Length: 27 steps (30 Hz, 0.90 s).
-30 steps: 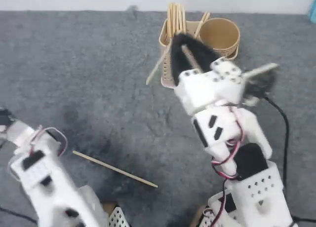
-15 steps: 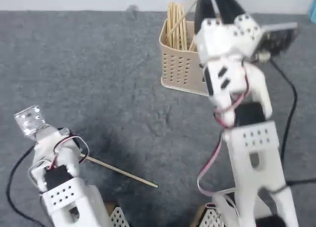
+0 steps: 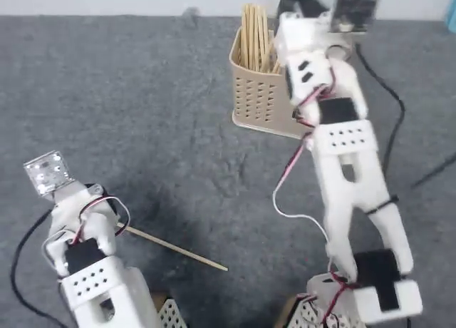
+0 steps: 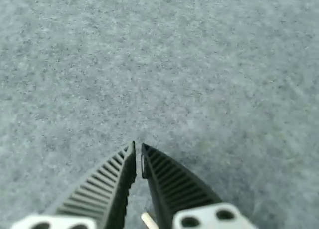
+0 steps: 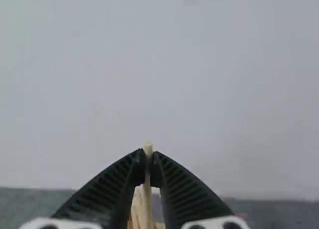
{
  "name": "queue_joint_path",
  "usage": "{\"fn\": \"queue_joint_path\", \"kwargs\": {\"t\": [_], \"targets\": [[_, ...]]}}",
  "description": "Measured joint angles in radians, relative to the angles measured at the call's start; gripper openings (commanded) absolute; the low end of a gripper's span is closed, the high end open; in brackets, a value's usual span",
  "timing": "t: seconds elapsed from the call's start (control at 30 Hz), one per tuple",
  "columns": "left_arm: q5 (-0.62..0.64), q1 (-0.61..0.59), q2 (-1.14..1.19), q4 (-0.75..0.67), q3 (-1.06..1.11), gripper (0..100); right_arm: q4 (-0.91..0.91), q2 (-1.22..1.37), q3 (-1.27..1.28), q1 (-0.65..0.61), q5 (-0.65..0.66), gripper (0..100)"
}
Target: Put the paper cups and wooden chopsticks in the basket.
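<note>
1. At far left, the left arm [image 3: 78, 235] stands low over the grey counter [image 3: 142, 114], its wrist bent down toward the surface
2. The left jaws, seen from the left wrist camera, are drawn narrow, with a thin slit between the ribbed black tips, which point at bare grey counter
3. The pale end of a loose chopstick [image 4: 147, 220] shows between the roots of those jaws; whether they grip it cannot be told
4. In the high view, that loose chopstick [image 3: 174, 250] lies flat on the counter, running from under the left arm's wrist out to the right, well apart from the basket
5. Right of centre, at the far edge of the counter, the beige perforated basket [image 3: 260, 103] stands upright
6. A bundle of chopsticks [image 3: 255, 36] stands on end in the basket's left part, the tops rising above the rim
7. The right arm [image 3: 342, 150] stretches from the near edge across the basket's right side, its wrist raised above the rim
8. The right jaws are closed on a single chopstick [image 5: 147, 154], held upright with its tip poking just past the jaw tips, against a plain pale wall [image 5: 159, 64]
</note>
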Motion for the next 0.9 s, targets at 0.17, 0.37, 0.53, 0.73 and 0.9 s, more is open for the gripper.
{"fn": "queue_joint_path", "kwargs": {"t": [0.17,0.37,0.53,0.73,0.9], "targets": [[0.000,0.000,0.000,0.000,0.000,9,0.025,0.104,-0.017,-0.057,0.032,1.3],[-0.002,0.000,0.000,0.000,0.000,9,0.017,0.178,-0.071,-0.110,0.133,13.2],[-0.002,0.000,0.000,0.000,0.000,9,0.043,0.196,-0.115,-0.127,0.146,16.9],[-0.002,0.000,0.000,0.000,0.000,9,0.258,0.164,-0.227,-0.132,0.137,16.7],[-0.002,0.000,0.000,0.000,0.000,9,0.443,0.031,-0.272,-0.129,0.072,16.7]]}}
